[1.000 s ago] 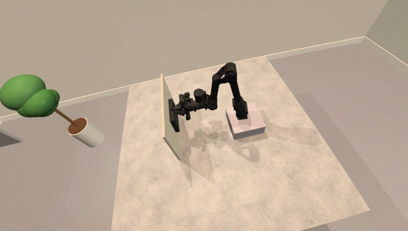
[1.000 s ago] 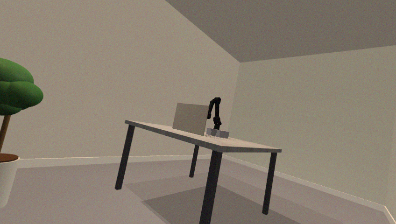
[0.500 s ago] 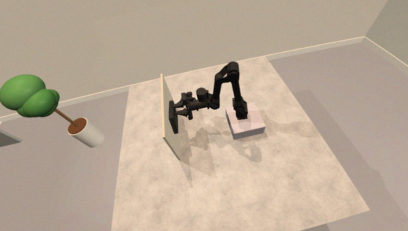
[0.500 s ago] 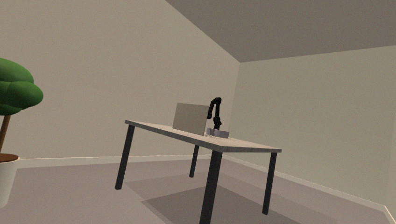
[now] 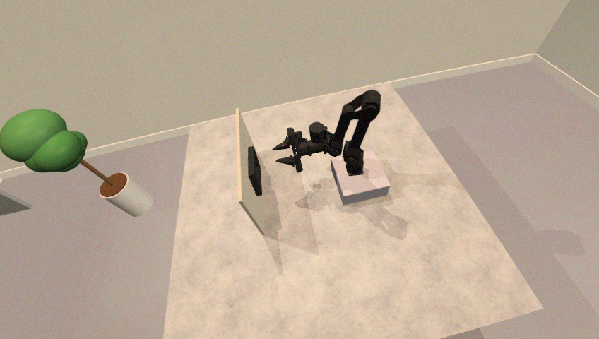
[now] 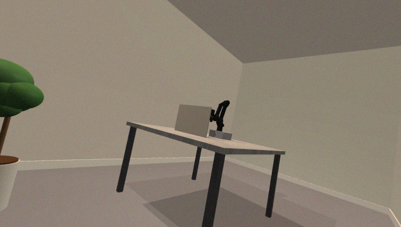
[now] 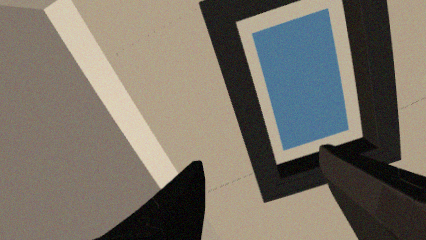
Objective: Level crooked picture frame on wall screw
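The picture frame (image 5: 254,169) (image 7: 226,85) is dark with a white mat and a blue picture (image 7: 300,75). It hangs on the upright wall panel (image 5: 254,205) (image 6: 193,119) (image 7: 165,90) on the table. The screw and the notched strip are hidden behind it. In the wrist view its sides run at a different slant from the panel's pale edge. My gripper (image 5: 277,154) (image 7: 260,162) is open and empty. It stands back from the frame, a short gap in front of it, touching nothing. In the exterior view the panel hides the frame, and only the arm (image 6: 220,112) shows.
The arm stands on a pale block (image 5: 363,184) (image 6: 221,135) on the table (image 5: 294,272) (image 6: 247,149). The panel stands upright to the left of the arm. A potted plant (image 5: 42,140) (image 6: 13,92) stands on the floor, a short way from the table.
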{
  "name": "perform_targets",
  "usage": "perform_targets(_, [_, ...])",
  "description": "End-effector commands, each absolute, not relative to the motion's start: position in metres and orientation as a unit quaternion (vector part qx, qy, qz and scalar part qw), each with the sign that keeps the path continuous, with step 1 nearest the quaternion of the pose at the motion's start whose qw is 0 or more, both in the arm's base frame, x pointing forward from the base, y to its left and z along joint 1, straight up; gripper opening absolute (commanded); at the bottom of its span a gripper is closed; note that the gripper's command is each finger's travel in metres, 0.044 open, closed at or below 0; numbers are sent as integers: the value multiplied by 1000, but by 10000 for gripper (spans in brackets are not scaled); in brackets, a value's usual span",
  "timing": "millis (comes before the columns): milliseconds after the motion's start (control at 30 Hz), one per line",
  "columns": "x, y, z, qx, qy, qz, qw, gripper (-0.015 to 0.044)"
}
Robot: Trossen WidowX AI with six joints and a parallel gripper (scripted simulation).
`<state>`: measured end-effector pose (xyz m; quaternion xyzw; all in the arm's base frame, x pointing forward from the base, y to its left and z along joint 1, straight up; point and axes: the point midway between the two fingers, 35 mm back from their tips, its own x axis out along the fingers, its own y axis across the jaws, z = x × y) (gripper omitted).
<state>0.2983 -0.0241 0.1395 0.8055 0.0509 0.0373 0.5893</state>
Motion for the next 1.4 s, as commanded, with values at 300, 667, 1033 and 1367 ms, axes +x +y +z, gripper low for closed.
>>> perform_targets(300, [247, -50, 170, 824, 52, 40, 563, 260])
perform_targets(667, [202, -46, 172, 839, 55, 38, 539, 260])
perform_targets(1033, [201, -46, 172, 840, 55, 38, 539, 260])
perform_targets(1367, [201, -46, 172, 840, 55, 38, 539, 260])
